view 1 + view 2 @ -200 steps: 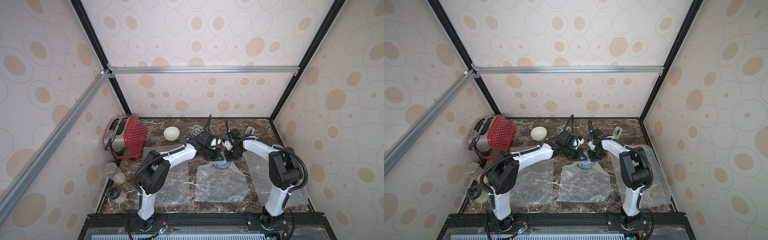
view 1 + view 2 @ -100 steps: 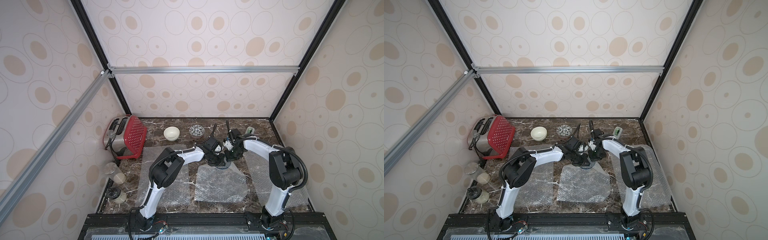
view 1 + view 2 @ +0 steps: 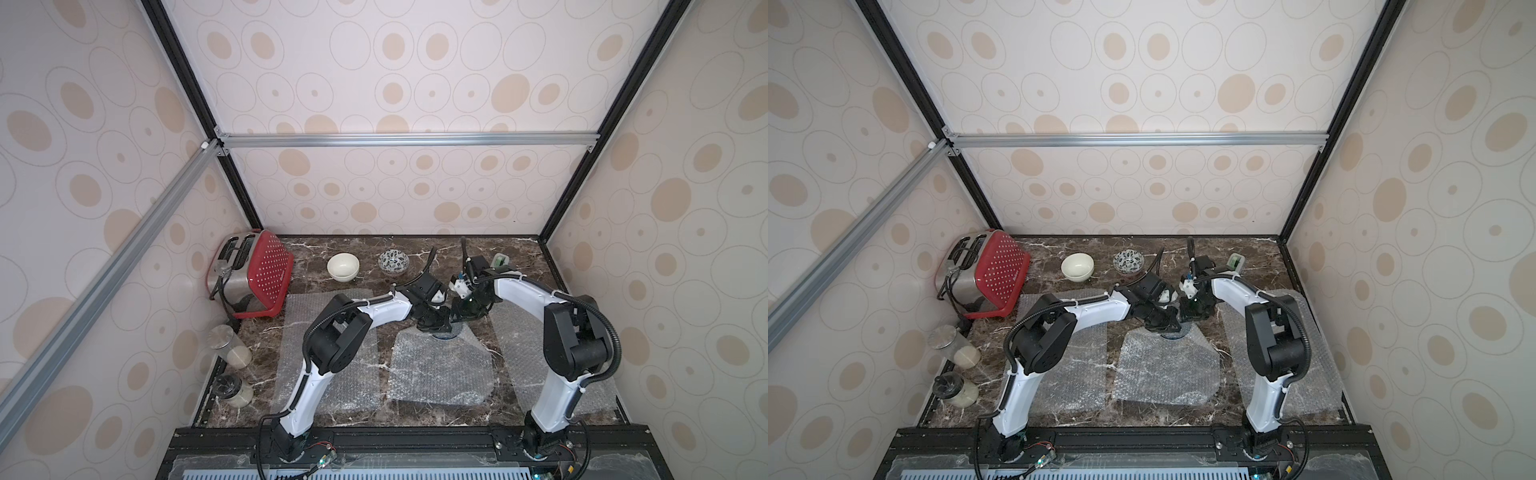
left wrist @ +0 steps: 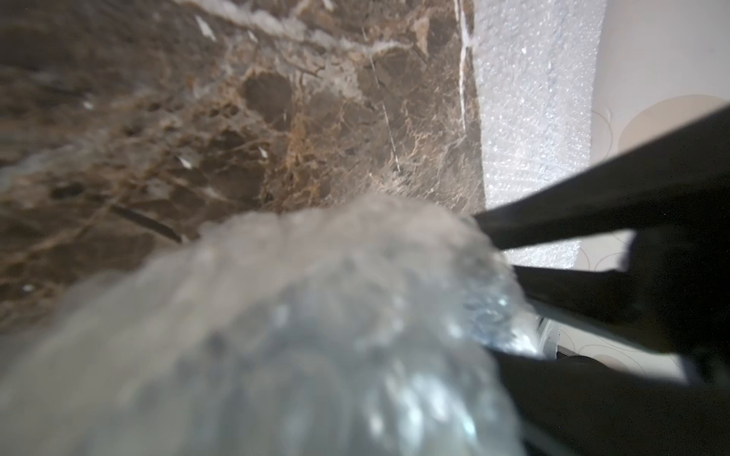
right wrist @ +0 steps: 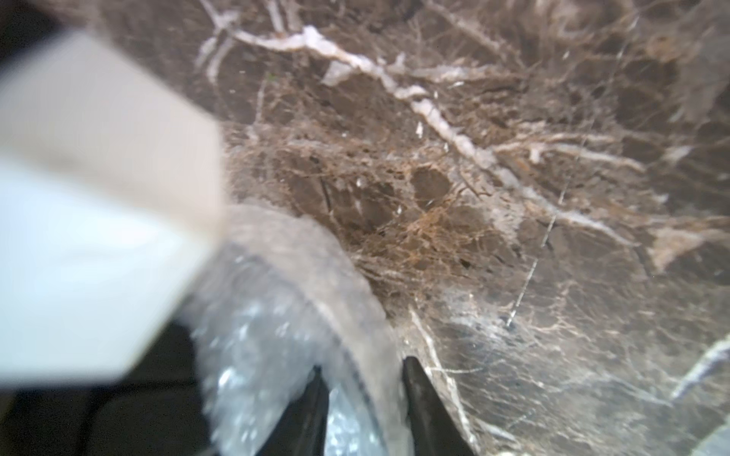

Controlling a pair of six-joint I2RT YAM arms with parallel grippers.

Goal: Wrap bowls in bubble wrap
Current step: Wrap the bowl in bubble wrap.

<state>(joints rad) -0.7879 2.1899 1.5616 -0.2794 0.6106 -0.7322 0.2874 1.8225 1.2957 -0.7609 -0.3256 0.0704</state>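
The right gripper's (image 5: 363,365) black fingers (image 5: 418,395) stood apart, straddling the film-covered rim of the blue-patterned bowl (image 3: 1173,336). Facing it, the left gripper (image 3: 434,324) had its fingers buried in bubbled film. They were pressed together, pinching that film as far as I could make out.

Both grippers hung over the far edge of the middle bubble wrap sheet (image 3: 440,370). There the sheet rose in a cloudy hump over the bowl, while its near part lay flat on the marble tabletop (image 3: 365,245). The left sheet (image 3: 357,374) lay flat under the left arm, the right sheet (image 3: 519,353) under the right arm.

Farther back, the cream-white bowl (image 3: 343,267) and the leaf-patterned bowl (image 3: 393,261) stood bare, side by side. In the far left corner a toaster (image 3: 232,266) stood with a red perforated basket (image 3: 268,274) leaning on it. Two lidded glass jars (image 3: 230,347) stood along the left edge.
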